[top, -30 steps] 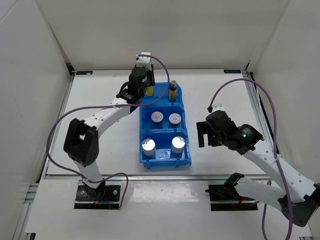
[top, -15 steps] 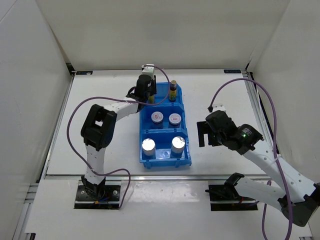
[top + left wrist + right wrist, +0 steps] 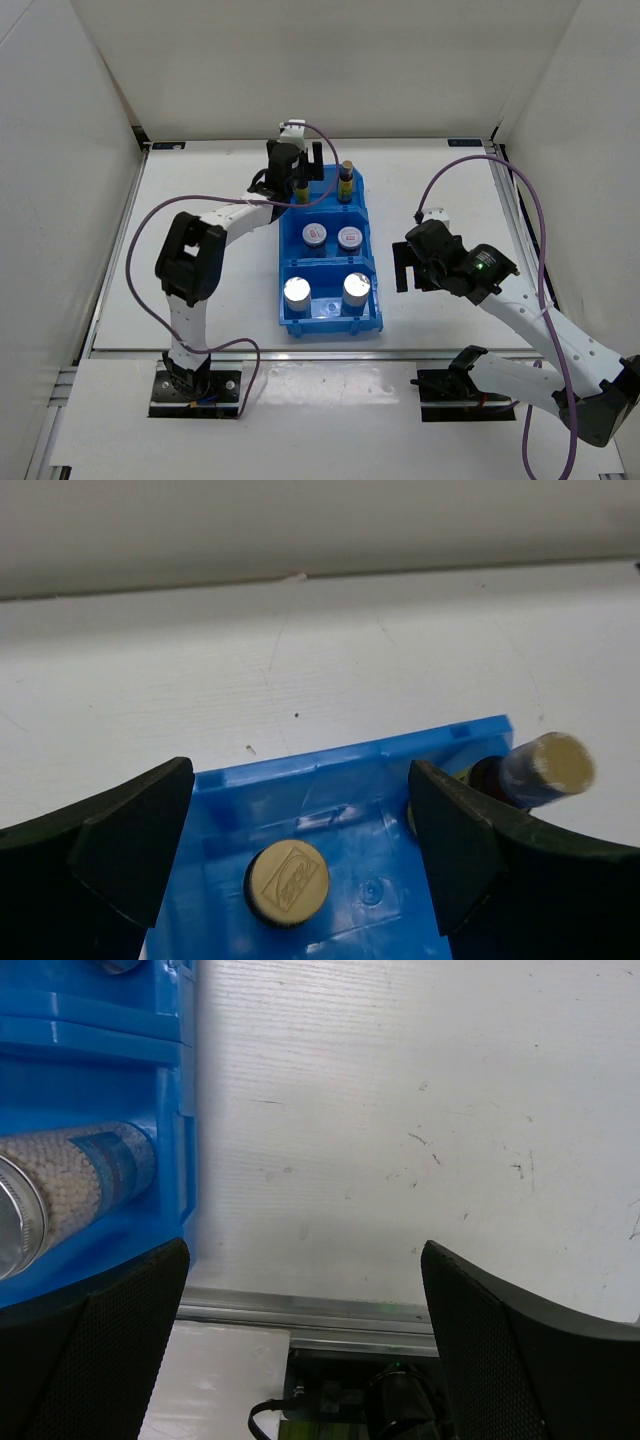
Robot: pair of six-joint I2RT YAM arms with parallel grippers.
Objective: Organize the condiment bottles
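Six condiment bottles stand in the blue bin (image 3: 330,326). Two silver-topped cylinders (image 3: 297,293) (image 3: 357,287) fill the near compartment, and two white jars (image 3: 314,235) (image 3: 349,237) sit in the middle one. In the far one are two amber gold-capped bottles (image 3: 346,180) (image 3: 300,186). My left gripper (image 3: 298,172) hovers open over the far compartment. Its jaws stand wide on either side of one gold cap (image 3: 288,882) without touching it. The other amber bottle (image 3: 545,770) shows past the right finger. My right gripper (image 3: 405,268) hangs open and empty to the right of the bin, with one cylinder (image 3: 90,1175) at the left of its view.
The bin's far wall (image 3: 330,770) lies just ahead of the left fingers, with bare white table beyond it up to the back wall. The table's front metal edge (image 3: 330,1310) runs below the right gripper (image 3: 305,1290). White walls enclose the table on three sides.
My left gripper has opened and let go of the small amber bottle, which now stands in the far compartment. The left arm's elbow shifted. The right arm barely moved.
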